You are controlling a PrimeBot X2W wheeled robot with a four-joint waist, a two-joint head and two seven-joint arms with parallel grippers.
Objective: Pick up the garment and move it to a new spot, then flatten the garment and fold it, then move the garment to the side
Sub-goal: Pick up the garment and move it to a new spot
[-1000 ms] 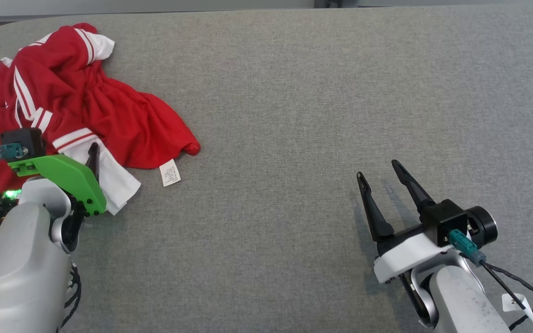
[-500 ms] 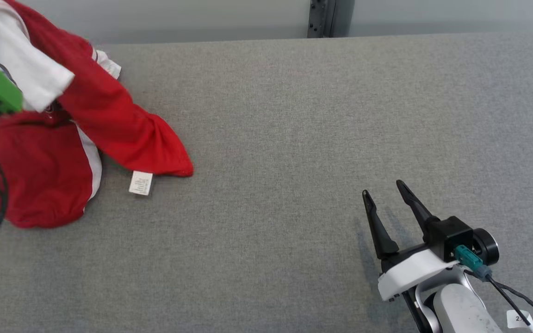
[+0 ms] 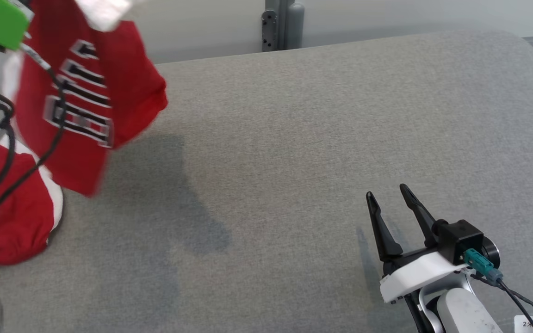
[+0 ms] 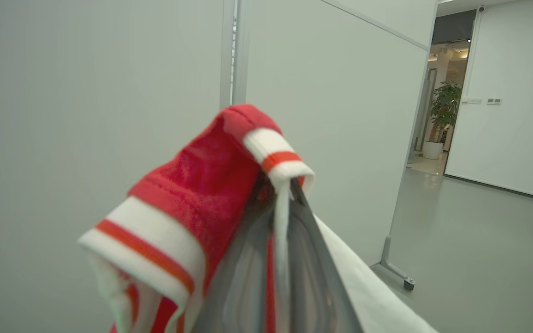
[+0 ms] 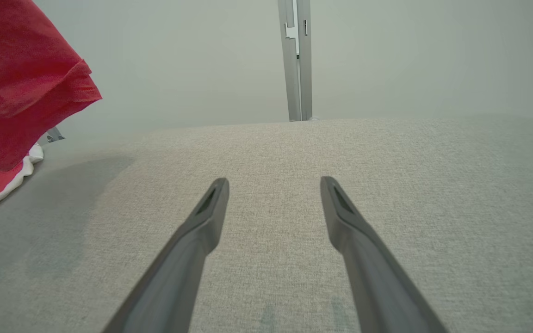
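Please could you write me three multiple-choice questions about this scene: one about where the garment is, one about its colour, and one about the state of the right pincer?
1. Where is the garment?
A. spread flat in the middle
B. hanging from the left pincer, at the table's left
C. folded at the right edge

2. What is its main colour?
A. red
B. blue
C. grey

3. The right pincer is:
A. shut on cloth
B. shut, empty
C. open, empty

Answers:
1 B, the left wrist view shows the fingers closed on its striped cuff.
2 A, it is red cloth with white trim.
3 C, its fingers stand apart over bare table.
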